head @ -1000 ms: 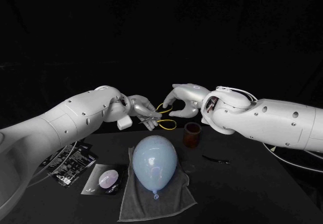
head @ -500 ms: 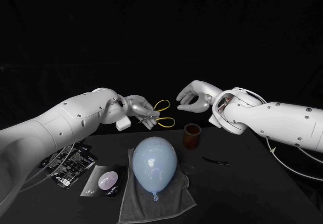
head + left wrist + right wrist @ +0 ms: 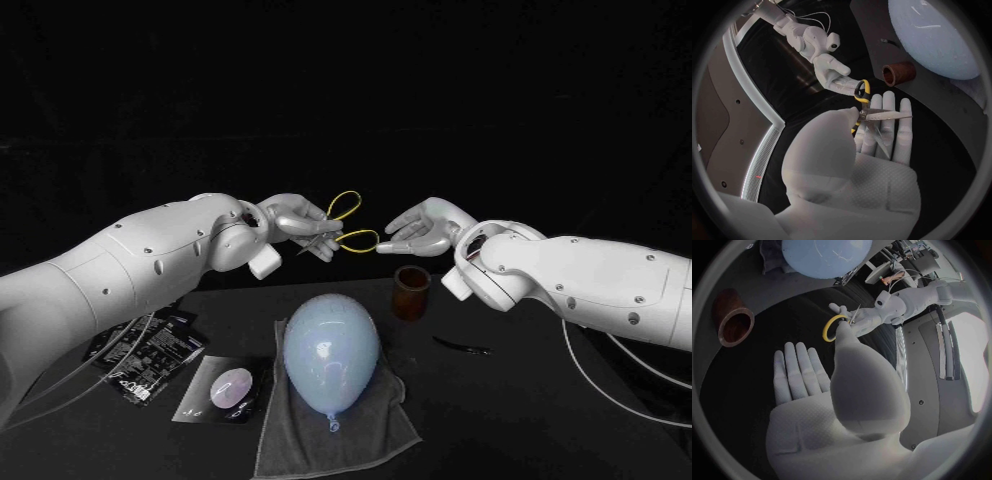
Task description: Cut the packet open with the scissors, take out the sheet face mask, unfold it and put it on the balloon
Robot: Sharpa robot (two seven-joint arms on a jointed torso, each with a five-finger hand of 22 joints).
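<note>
The right hand point(image 3: 418, 225) is coming back in towards the scissors point(image 3: 326, 238) after drawing away half a second ago. The left hand point(image 3: 296, 225) is tipping them up, so the yellow loops are now sitting higher and pointing at the right hand. The left fingers are gripping the scissors near the pivot, with the blades lying across the palm in the left wrist view. The right fingers are spread and holding nothing. Its thumb is reaching the nearer loop, though I cannot tell whether it is passing through. To me this looks like a handover, or a re-grip, still going on: the right hand is trying to get its fingers into the loops before any cutting can begin.

The packet point(image 3: 224, 388), dark with a pale oval print, is lying uncut on the bench point(image 3: 548, 400) below the left arm, just beside the grey towel point(image 3: 339, 430). The pale blue balloon point(image 3: 332, 345) is resting on that towel. A stack of dark sachets point(image 3: 152, 350) is lying further out, a brown cup point(image 3: 411, 290) is standing behind the balloon, and a small dark object point(image 3: 464, 343) is lying to its right. Nothing is blocking the packet, but the balloon is close to any downward reach.
</note>
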